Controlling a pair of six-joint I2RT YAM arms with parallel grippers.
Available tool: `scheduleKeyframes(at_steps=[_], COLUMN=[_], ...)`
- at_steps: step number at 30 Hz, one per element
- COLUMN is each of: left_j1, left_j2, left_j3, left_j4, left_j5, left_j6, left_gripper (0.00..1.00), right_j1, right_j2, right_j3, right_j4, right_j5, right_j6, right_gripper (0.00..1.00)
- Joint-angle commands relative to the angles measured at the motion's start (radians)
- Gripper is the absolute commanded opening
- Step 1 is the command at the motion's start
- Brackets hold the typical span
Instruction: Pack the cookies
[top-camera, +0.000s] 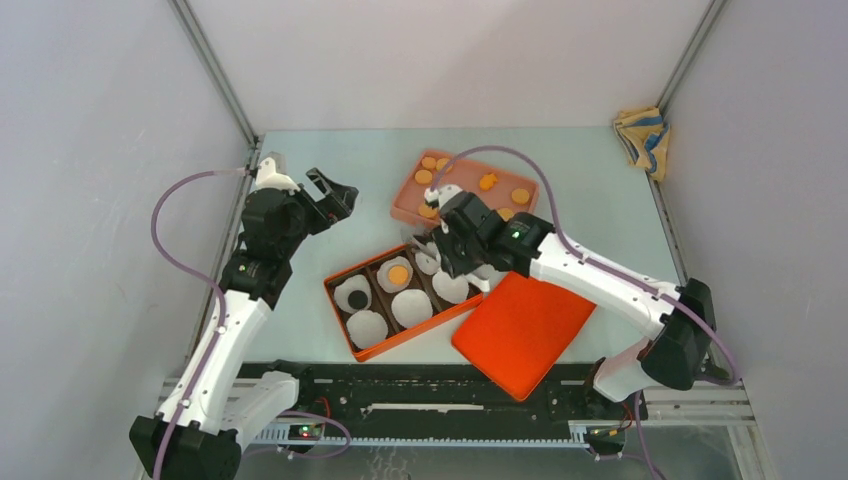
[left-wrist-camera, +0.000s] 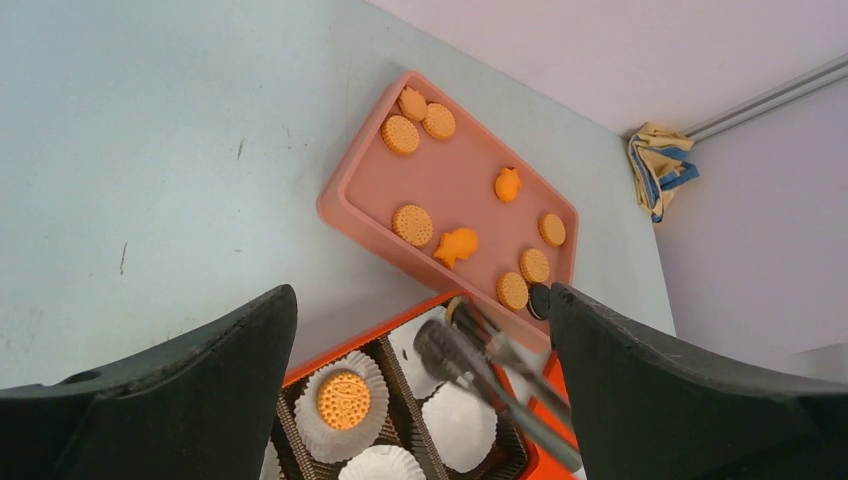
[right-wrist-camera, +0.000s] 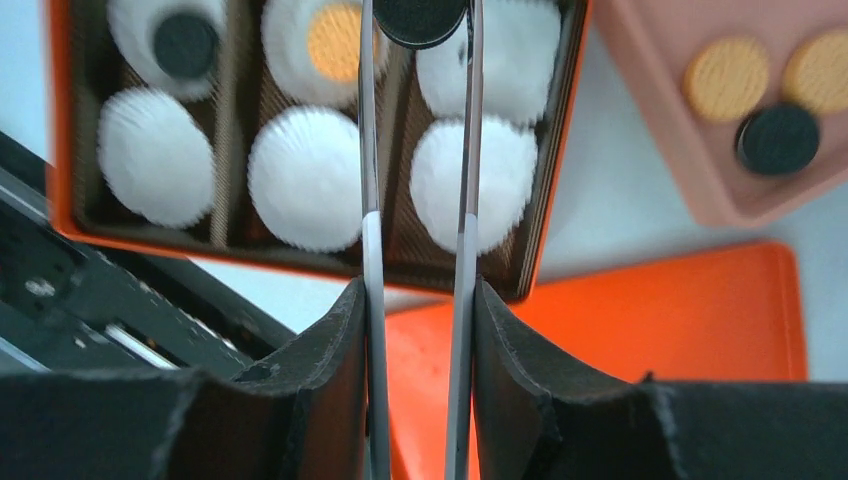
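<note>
Now the right gripper (right-wrist-camera: 420, 300) clamps tongs (right-wrist-camera: 464, 200) that pinch a black cookie (right-wrist-camera: 418, 18) over the box (right-wrist-camera: 552, 170) of paper cups (right-wrist-camera: 305, 178), seemingly to drop it into one, while the left gripper (top-camera: 335, 195) hangs wide open aside and more cookies (left-wrist-camera: 412, 224) lie on the pink tray (left-wrist-camera: 345, 195).

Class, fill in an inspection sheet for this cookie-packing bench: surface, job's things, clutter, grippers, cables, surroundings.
Surface: pale table, faint scuffs.
Job's things: loose orange cookies, one loose black cookie on pink tray; orange box, six paper cups, packed black cookie and packed orange cookie inside; lid beside.
Clutter: crumpled cloth, back right corner.
Grippers: left gripper open, empty; right gripper shut on tongs pinching a third black cookie.
Cables: left hose, right hose arch along arms.
Surroundings: plain walls, metal frame posts.
</note>
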Motion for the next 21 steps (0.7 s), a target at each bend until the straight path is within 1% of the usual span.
scheduleKeyframes(at_steps=[1,10,11,15,17,19,21], left_j1=[0.009,0.009,0.009,0.009,0.009,0.009,0.009], left_j2=[-0.026,-0.03,-0.028,-0.012,-0.006,-0.005,-0.005], left_j3=[-0.021,-0.021,-0.021,-0.018,-0.014,-0.013,-0.013], left_j4=[0.009,0.009,0.009,0.01,0.011,0.013,0.016], left_j5=[0.013,0.011,0.011,0.02,0.034,0.039,0.042], left_j6=[-0.019,-0.016,-0.016,-0.014,-0.01,-0.01,-0.01], left_gripper=[1.0,1.0,1.0,1.0,1.0,1.0,1.0], right_j1=[0.001,-0.037,-0.04,-0.039,-0.036,-0.036,-0.034], right_j2=[-0.011,0.04,0.048,0.06,0.054,0.039,0.016], right_j3=[-0.084,-0.099,-0.1,-0.088,-0.08,-0.077,-0.065], right_j4=[-0.001,0.043,0.043,0.028,0.02,0.016,0.008], right_j5=[0.034,0.027,0.024,0.029,0.034,0.04,0.041], right_j6=[0.053,0.03,0.028,0.034,0.035,0.035,0.036], right_gripper=[0.2,0.21,0.24,0.44,0.51,0.53,0.54])
